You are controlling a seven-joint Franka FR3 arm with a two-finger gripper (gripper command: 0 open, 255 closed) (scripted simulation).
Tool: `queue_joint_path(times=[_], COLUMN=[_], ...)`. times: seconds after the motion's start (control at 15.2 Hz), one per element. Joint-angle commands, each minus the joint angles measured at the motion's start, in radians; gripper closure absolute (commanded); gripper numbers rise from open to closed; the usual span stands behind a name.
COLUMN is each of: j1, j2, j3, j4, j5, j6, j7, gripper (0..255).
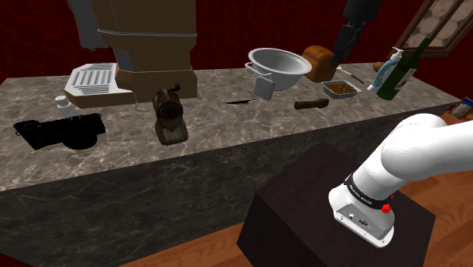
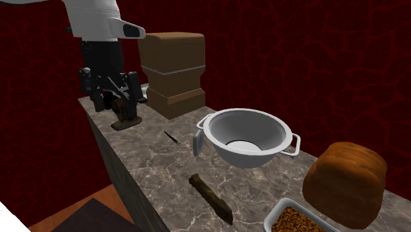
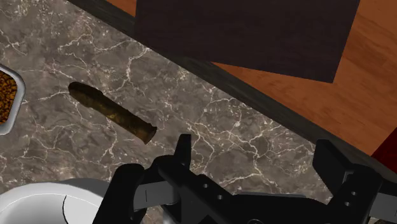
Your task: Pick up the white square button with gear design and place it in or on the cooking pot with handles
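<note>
White, smooth, round arm — a black band and a tiny red dot at seven o'clock from its bend, by the wide flat end. All-black gripper with two chunky fingers.

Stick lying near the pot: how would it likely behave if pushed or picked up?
The stick is long and rounded and lies flat on the counter, so a sideways push would probably roll it. It looks straight and solid, so likely stiff when lifted. Being slim, it is probably light.

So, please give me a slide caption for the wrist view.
Open gripper above the marbled counter, a brown stick ahead, the grey pot close by.
</note>
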Motion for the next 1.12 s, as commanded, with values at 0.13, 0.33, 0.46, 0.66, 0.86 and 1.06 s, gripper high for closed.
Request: queue_joint_path(times=[0.13, 0.33, 0.46, 0.66, 0.86, 1.06], j1=[-0.002, -0.005, -0.006, -0.007, -0.008, -0.009], j2=[0.048, 0.129, 0.189, 0.284, 0.386, 0.493], j3=[-0.012, -0.029, -0.04, -0.057, -0.073, -0.087], j4=[-0.015, -0.026, -0.027, -0.016, 0.007, 0.043], j5=[-0.009, -0.02, -0.026, -0.032, -0.034, -0.032], j6=[0.068, 0.169, 0.234, 0.328, 0.415, 0.494], j7=[-0.013, -0.032, -0.044, -0.062, -0.081, -0.102], gripper=[0, 0, 0, 0, 0, 0])
